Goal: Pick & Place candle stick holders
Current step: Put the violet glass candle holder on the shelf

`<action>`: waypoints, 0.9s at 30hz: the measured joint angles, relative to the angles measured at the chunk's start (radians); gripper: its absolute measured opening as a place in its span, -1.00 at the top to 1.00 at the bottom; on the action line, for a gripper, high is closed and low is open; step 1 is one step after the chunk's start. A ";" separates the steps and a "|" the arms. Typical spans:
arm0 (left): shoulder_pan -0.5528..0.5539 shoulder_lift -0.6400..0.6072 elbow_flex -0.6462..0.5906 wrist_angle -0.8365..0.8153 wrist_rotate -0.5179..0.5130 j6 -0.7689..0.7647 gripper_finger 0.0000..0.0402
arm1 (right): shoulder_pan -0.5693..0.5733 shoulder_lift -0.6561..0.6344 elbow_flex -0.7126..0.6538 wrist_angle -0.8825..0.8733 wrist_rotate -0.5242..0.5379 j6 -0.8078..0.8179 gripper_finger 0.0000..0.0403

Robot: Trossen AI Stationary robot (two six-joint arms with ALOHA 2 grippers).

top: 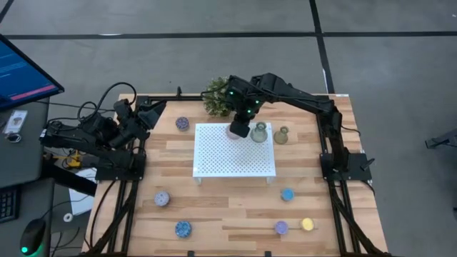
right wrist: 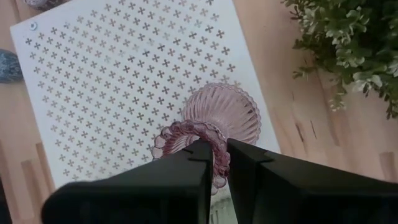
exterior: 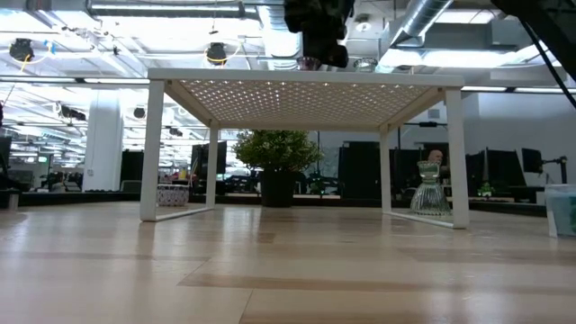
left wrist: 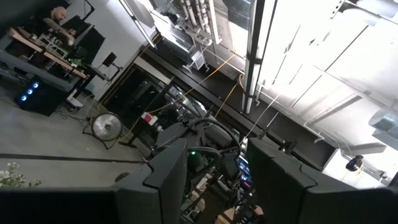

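Observation:
A pink ribbed, narrow-necked candle stick holder [right wrist: 224,118] stands upright under my right gripper [right wrist: 221,165], which is shut on its rim over the far edge of the white perforated tray [top: 234,160]. A dull green vase-shaped holder [top: 259,133] stands on the tray beside it. Another vase-shaped one [top: 282,135] stands on the table just right of the tray. Several low puck holders lie on the table, among them a speckled one [top: 183,123] and a blue one [top: 287,194]. My left gripper [left wrist: 217,186] waits open at the table's left edge, pointing up into the room. My right gripper holds the pink holder by its beaded rim [right wrist: 219,149], with one finger over the mouth and the other outside it. The fingers come from above, pointing steeply down. The holder hangs upright over the tray; I cannot tell whether its base touches the tray top.
A bushy potted plant [top: 216,96] stands just beyond the tray's far edge, close to my right gripper. More pucks lie toward the near edge: lilac [top: 162,198], speckled blue [top: 183,228], lilac [top: 281,227], yellow [top: 308,224]. Bare tray surface lies left of the pink holder.

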 joint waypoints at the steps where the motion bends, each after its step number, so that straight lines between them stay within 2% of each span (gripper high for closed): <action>1: 0.000 0.000 0.000 0.000 0.000 0.000 0.17 | 0.000 0.000 0.000 0.004 0.001 0.000 0.91; 6: 0.000 0.000 0.000 0.000 0.000 0.000 0.17 | -0.002 0.000 0.000 0.004 0.001 0.000 0.90; 12: 0.000 0.000 0.000 0.000 0.000 0.000 0.17 | -0.002 0.001 -0.002 0.007 0.005 0.002 0.70; 27: 0.000 0.000 0.000 0.000 0.000 0.000 0.17 | -0.002 0.001 -0.002 0.021 0.008 0.002 0.38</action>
